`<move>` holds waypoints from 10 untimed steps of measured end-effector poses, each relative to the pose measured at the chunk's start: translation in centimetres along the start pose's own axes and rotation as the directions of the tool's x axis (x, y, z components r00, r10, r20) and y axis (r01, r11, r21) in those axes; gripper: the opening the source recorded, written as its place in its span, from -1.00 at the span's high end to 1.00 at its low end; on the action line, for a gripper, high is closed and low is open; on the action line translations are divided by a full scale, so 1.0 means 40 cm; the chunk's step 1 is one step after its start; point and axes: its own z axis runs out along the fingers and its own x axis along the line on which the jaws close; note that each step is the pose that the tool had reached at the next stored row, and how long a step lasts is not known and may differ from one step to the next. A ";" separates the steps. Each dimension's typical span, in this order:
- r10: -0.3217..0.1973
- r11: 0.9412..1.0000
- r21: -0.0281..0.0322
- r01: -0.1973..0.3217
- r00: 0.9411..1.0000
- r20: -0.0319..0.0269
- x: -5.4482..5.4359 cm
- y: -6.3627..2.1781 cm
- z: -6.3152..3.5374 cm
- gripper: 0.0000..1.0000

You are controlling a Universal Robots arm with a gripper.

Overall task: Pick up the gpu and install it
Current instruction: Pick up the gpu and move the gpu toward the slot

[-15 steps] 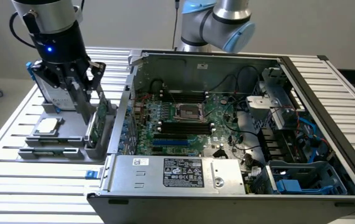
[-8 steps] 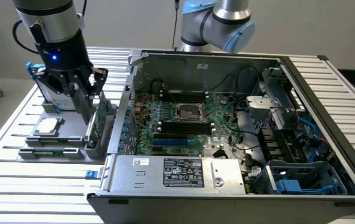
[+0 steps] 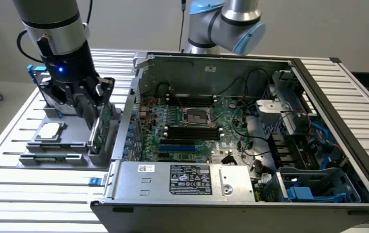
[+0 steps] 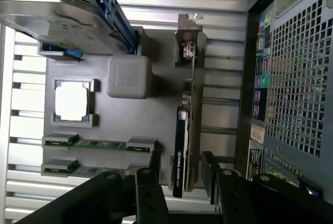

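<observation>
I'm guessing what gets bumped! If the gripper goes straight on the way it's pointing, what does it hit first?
Most likely the gpu, standing on edge in the gray holder. The open gripper has a finger on each side of it, so the card lies right in its path.

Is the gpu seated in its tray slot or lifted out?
Seated: the gpu stands on edge in the grey tray, the open tool astride it.

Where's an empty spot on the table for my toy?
Bare slats of the table lie between the grey parts tray and the near edge, beside the computer case. The tray is crowded, with the gripper open astride the gpu.
</observation>
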 end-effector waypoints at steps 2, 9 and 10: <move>0.000 1.000 0.000 0.000 1.000 0.000 0.000 -0.001 0.009 0.11; 0.000 1.000 0.002 0.000 1.000 0.002 -0.005 0.003 0.040 0.11; 0.000 1.000 0.002 0.000 1.000 0.003 -0.005 0.006 0.044 0.11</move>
